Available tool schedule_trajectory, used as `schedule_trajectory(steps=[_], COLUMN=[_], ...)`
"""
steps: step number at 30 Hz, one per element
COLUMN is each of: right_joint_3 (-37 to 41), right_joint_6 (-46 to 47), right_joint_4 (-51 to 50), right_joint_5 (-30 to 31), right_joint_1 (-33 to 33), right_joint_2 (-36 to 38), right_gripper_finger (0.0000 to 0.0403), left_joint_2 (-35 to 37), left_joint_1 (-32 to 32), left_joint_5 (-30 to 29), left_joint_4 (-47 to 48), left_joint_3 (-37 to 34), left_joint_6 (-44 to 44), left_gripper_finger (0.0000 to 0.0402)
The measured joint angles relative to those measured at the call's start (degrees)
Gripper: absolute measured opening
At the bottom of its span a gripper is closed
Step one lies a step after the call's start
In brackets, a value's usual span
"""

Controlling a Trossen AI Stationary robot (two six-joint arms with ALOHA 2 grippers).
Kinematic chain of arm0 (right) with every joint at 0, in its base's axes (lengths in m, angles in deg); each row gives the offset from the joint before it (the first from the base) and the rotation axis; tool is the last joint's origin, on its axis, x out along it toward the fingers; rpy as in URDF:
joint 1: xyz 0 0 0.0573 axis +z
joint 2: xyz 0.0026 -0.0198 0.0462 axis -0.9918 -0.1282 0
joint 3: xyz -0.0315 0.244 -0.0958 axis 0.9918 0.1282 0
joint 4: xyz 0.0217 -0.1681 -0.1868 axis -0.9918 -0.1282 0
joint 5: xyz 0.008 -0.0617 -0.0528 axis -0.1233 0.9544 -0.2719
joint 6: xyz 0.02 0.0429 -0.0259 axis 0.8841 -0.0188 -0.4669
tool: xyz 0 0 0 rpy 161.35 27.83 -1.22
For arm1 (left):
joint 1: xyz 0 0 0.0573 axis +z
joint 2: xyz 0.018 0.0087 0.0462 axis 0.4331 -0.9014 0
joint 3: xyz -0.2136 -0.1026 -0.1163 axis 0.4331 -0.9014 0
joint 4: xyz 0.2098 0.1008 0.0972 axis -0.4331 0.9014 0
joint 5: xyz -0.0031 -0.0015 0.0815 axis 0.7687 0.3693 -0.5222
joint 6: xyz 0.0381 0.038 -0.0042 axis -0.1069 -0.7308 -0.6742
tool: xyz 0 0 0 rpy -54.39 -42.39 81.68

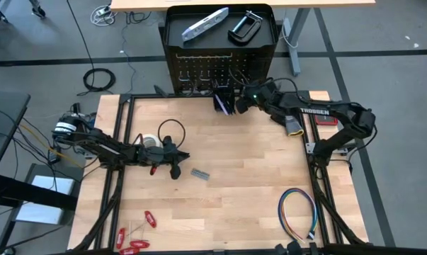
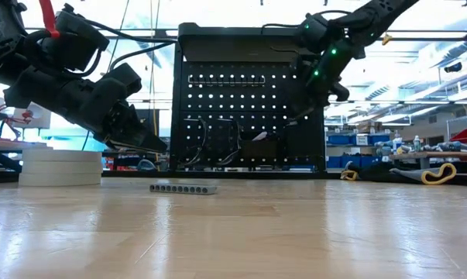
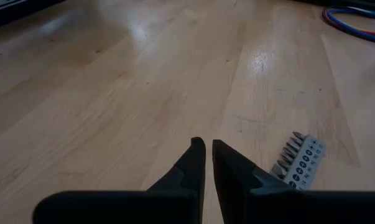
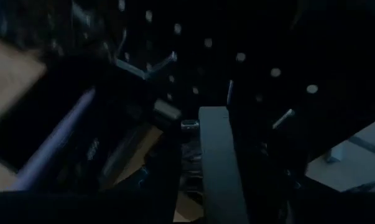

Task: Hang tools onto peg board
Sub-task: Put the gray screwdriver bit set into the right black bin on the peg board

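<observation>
**Right arm at the peg board, left arm low by the bit strip**

Wooden table [image 1: 255,177] fills the high view, w/ grey floor around it and a bright shop room showing behind in the low view. At the far edge we see the peg board [image 1: 199,67] standing upright; its tray-like top carries a silver bar-shaped tool [image 1: 205,23] and a black C-clamp [image 1: 245,28], side by side, not touching.

Right gripper [image 1: 236,99] is up against the board's front, near a small black bin [image 1: 223,99]. Its wrist view is very dark: we make out holes, a few hooks and a pale lavender strip slanting in the bin. Fingers stand partly apart; we can't tell whether anything is betw. them.

Left gripper [image 1: 176,167] sits low over the table's left-centre, fingers [image 3: 193,163] drawn nearly together w/ only a thin slit, nothing in them. Just beside it lies a grey bit strip [image 1: 200,173], flat on the wood. White tape rolls [image 1: 151,141] and a black cable loop [image 1: 172,130] lie behind that arm. Red-handled hand tools [image 1: 135,237] are scattered near the front left corner. Multicoloured wire loop [image 1: 298,212] rests front right, well apart from both grippers.
</observation>
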Motion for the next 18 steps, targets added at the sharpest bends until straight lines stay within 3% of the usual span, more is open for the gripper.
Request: schedule_trajectory(steps=[11, 18], right_joint_3=[-0.05, -0.07], right_joint_6=[2.11, 1.70], right_joint_4=[0.12, -3.89], right_joint_5=[0.62, 0.65], right_joint_1=[0.35, 4.56], right_joint_2=[1.29, 5.39], right_gripper_finger=[0.0236, 0.0238], left_joint_2=[0.00, 0.00], left_joint_1=[0.00, 0.00], left_joint_5=[0.00, 0.00], left_joint_4=[-0.04, -0.02], left_joint_3=[0.00, 0.00], left_joint_6=[0.12, 0.31], left_gripper_finger=[0.0035, 0.0035])
